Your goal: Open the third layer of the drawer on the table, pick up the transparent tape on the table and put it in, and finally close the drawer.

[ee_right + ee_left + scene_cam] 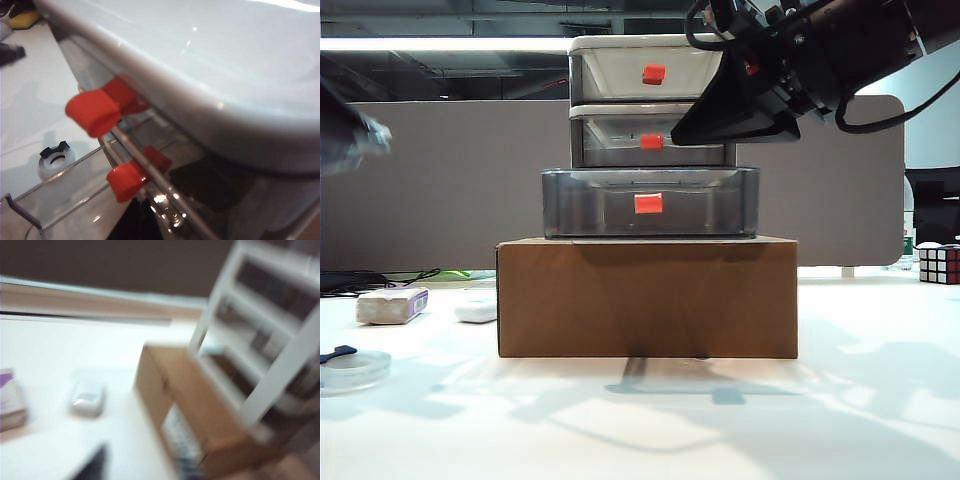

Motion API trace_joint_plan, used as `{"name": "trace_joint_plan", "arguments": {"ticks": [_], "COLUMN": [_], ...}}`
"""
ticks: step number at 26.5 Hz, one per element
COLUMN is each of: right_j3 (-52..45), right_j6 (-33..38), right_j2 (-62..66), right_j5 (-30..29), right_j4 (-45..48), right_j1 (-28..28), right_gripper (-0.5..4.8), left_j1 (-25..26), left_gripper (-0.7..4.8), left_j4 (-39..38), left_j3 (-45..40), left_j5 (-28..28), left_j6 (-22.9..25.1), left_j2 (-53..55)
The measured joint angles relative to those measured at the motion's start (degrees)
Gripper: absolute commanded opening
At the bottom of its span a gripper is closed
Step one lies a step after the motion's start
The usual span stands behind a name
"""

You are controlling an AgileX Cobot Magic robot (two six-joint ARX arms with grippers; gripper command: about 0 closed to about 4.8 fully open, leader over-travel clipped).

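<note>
The drawer [650,100] is a white three-tier unit standing on a brown cardboard box. Its third layer [650,203], smoky grey with a red-orange handle, stands pulled out toward the exterior camera. The transparent tape [350,368] lies flat on the table [720,420] at the far left, its dark blue tab up. It also shows in the right wrist view as the tape [56,159] beyond the open drawer's clear wall. My right gripper [695,128] hangs in front of the second drawer, right of its handle. My left gripper [355,135] is a blur high at the left edge, well above the tape; one dark finger [92,467] shows.
The cardboard box [647,297] carries the drawer unit. A white block with a purple label [392,305] and a small white oval object [476,308] lie left of the box. A Rubik's cube [938,264] sits at the far right. A grey partition stands behind.
</note>
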Motion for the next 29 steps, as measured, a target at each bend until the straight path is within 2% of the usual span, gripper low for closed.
{"name": "trace_joint_plan", "arguments": {"ticks": [1, 4, 5, 6, 8, 9, 11, 13, 20, 23, 25, 29], "right_j3": [0.0, 0.0, 0.0, 0.0, 0.0, 0.0, 0.0, 0.0, 0.0, 0.0, 0.0, 0.0], "right_j6": [0.0, 0.0, 0.0, 0.0, 0.0, 0.0, -0.6, -1.0, -1.3, -1.3, -1.3, -1.4], "right_j2": [0.0, 0.0, 0.0, 0.0, 0.0, 0.0, 0.0, 0.0, 0.0, 0.0, 0.0, 0.0], "right_j5": [0.0, 0.0, 0.0, 0.0, 0.0, 0.0, 0.1, 0.0, 0.1, 0.1, 0.1, 0.1], "right_j4": [0.0, -0.2, -0.2, -0.3, -0.8, -1.3, -2.9, -3.8, -4.2, -4.2, -4.2, -4.2], "right_j1": [0.0, 0.0, 0.0, 0.0, 0.0, 0.0, 0.0, 0.0, 0.0, 0.0, 0.0, 0.0], "right_gripper": [-0.05, -0.05, -0.05, -0.05, -0.05, -0.05, -0.05, -0.05, -0.05, -0.05, -0.05, -0.05], "left_j1": [0.0, 0.0, 0.0, 0.0, 0.0, 0.0, 0.0, 0.0, 0.0, 0.0, 0.0, 0.0], "left_gripper": [2.63, 3.58, 3.96, 4.09, 4.1, 4.35, 4.51, 4.54, 4.53, 4.54, 4.54, 4.53], "left_j4": [-2.9, -5.2, -5.3, -5.2, -5.3, -5.3, -5.0, -4.9, -4.3, -0.9, 4.0, 5.6], "left_j3": [0.0, 0.0, 0.0, 0.0, 0.0, 0.0, 0.0, -0.1, -1.9, -5.3, -7.6, -8.3], "left_j5": [0.6, 2.2, 1.9, 1.3, 1.1, 1.0, 0.1, -1.5, -1.8, -1.5, -1.5, -1.5], "left_j6": [6.3, 13.1, 14.0, 15.9, 16.7, 17.1, 17.4, 17.5, 18.6, 19.1, 19.9, 23.7], "left_j2": [1.1, 5.9, 7.1, 10.3, 13.5, 15.0, 17.6, 19.0, 19.1, 19.1, 19.1, 20.0]}}
